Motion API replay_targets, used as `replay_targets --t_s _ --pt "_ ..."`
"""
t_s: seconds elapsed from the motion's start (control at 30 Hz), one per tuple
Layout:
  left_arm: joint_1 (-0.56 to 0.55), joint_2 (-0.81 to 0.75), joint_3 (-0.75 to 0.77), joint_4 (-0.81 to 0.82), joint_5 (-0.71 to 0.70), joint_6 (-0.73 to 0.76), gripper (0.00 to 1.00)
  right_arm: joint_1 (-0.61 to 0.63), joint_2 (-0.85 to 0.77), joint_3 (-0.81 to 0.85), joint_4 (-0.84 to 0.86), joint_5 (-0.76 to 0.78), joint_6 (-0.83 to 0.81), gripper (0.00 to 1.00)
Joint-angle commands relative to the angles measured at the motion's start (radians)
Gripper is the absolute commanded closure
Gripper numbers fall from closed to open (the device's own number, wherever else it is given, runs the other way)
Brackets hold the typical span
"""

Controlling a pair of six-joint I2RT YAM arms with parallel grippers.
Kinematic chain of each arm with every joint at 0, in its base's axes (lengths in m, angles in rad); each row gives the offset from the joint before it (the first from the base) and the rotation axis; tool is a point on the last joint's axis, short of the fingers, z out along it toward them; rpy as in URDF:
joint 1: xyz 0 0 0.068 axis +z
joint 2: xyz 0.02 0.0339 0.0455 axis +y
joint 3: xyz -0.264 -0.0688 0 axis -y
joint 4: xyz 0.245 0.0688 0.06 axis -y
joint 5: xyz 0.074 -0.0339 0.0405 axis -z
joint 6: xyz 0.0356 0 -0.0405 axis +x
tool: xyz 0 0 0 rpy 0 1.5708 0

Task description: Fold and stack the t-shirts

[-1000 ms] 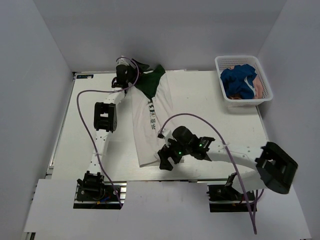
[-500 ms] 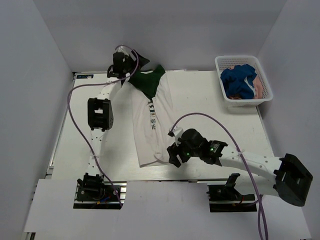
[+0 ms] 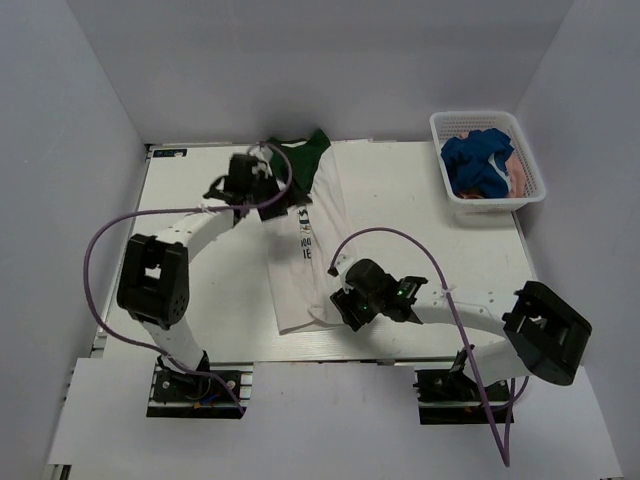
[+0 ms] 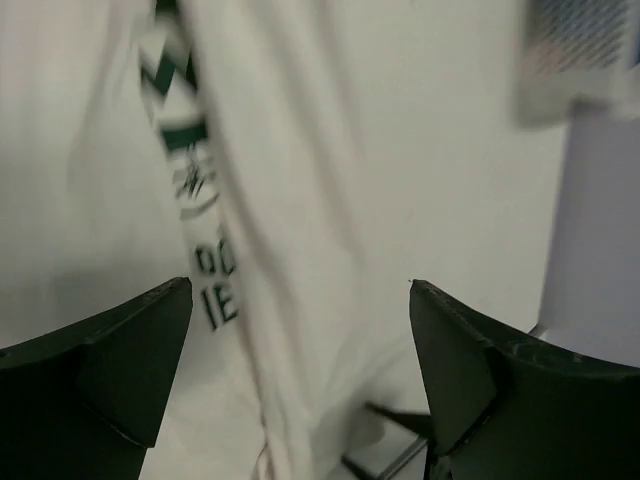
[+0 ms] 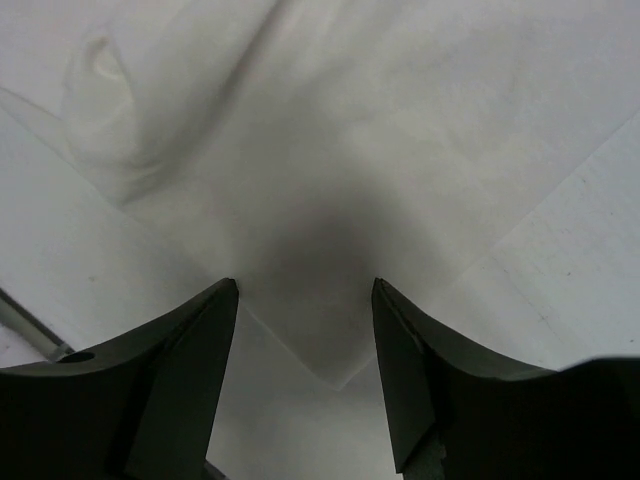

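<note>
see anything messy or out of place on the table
Nothing spilled or damaged. The cream shirt lies as a long strip, its green shoulder part flat at the far end and a small rumple by its near corner. The blue shirt and pink shirt sit crumpled in the basket, unfolded.

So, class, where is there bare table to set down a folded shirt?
Best: the open table between the cream shirt and the basket, beyond the right arm. Left of the shirt is crowded by the left arm.

The end effector [image 5: 304, 290] straddles a cream shirt [image 5: 400, 150] corner.
</note>
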Motion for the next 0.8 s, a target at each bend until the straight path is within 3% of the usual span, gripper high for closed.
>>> replay_targets --t_s 0.0,0.03,0.2,0.3,0.7,0.77 --pt "-0.050 0.038 -0.118 -0.036 -0.007 0.003 0.00 0.003 0.029 0.037 0.013 0.083 -0.009 0.39" --pt "-0.060 0.056 -0.118 -0.052 -0.016 0.014 0.00 0.008 0.037 0.035 0.012 0.091 -0.007 0.43" --pt "-0.116 0.186 -0.097 -0.187 -0.066 0.046 0.00 0.006 0.023 0.035 -0.005 0.122 0.025 0.82" --pt "-0.125 0.200 -0.116 -0.197 -0.100 0.046 0.00 0.008 -0.021 0.025 -0.014 0.103 0.050 1.00" --pt "-0.125 0.242 -0.095 -0.260 -0.177 0.057 0.00 0.005 -0.150 -0.029 -0.137 0.070 0.105 1.00" --pt "-0.125 0.242 -0.095 -0.260 -0.177 0.066 0.00 0.003 -0.165 -0.038 -0.153 0.050 0.132 0.95"
